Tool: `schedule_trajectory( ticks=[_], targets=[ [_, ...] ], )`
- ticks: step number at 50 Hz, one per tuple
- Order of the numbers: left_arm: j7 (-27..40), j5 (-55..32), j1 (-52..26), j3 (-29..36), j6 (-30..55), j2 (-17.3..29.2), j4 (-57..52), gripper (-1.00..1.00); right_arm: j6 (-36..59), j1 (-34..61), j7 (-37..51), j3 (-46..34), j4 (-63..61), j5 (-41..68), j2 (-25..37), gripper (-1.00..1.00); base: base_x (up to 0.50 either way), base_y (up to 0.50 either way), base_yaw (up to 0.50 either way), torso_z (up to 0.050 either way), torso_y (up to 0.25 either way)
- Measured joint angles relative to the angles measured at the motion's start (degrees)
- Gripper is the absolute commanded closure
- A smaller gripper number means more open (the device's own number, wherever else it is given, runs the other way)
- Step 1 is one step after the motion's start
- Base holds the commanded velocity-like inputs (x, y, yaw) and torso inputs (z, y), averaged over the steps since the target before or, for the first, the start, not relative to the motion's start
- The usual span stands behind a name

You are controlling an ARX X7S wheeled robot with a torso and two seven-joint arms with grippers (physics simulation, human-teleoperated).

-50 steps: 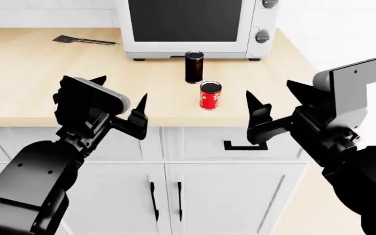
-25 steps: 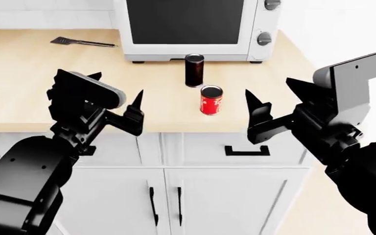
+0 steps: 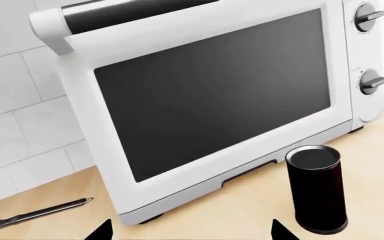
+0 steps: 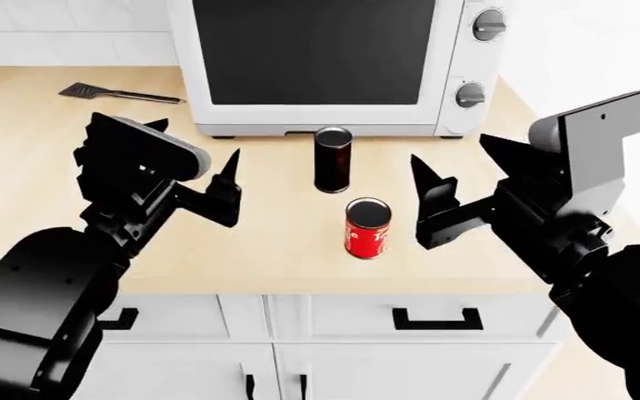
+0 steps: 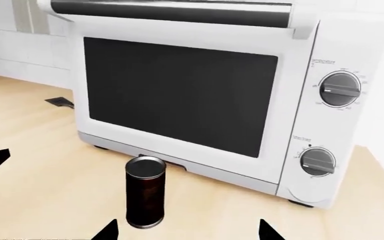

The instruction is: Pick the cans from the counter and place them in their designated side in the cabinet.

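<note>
red can upright between both spread claws; black can behind.

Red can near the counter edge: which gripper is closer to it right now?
Right. The right gripper hangs open just beside the red can, toward the robot's right. The left gripper, also open, sits farther off on its other side, nearer the spatula.

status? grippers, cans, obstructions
Left gripper and right gripper open, empty, above counter. Red can and black can upright, untouched. Toaster oven close behind black can; nothing between grippers and cans.
</note>
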State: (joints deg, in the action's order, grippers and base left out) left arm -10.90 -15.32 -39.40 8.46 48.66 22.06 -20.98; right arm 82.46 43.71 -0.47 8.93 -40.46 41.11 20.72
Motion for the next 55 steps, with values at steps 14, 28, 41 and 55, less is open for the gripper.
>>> schedule_trajectory(
  ticks=[14,28,41,55],
  targets=[
    [0.37,-0.47,0.38,-0.76,0.04,0.26,-0.32,-1.0,4.85,-0.02,5.8,4.96,0.5,12.3,-3.94,-1.0,0.0,0.0,0.0,0.0,0.0],
    [0.6,-0.55,1.19,-0.67,-0.79,0.37,-0.43,-1.0,5.07,-1.25,15.62,7.01,2.69,28.73,-3.72,-1.0,0.0,0.0,0.0,0.0,0.0],
    [0.71,-0.49,1.71,-0.62,-1.83,0.62,-0.11,-1.0,2.3,-2.94,16.33,3.92,4.14,30.74,-2.33,-1.0,0.0,0.0,0.0,0.0,0.0],
    [0.73,-0.58,1.93,-0.5,-2.61,0.76,0.34,-1.0,-2.69,-5.11,13.44,-1.25,6.1,25.64,-0.32,-1.0,0.0,0.0,0.0,0.0,0.0]
  ],
)
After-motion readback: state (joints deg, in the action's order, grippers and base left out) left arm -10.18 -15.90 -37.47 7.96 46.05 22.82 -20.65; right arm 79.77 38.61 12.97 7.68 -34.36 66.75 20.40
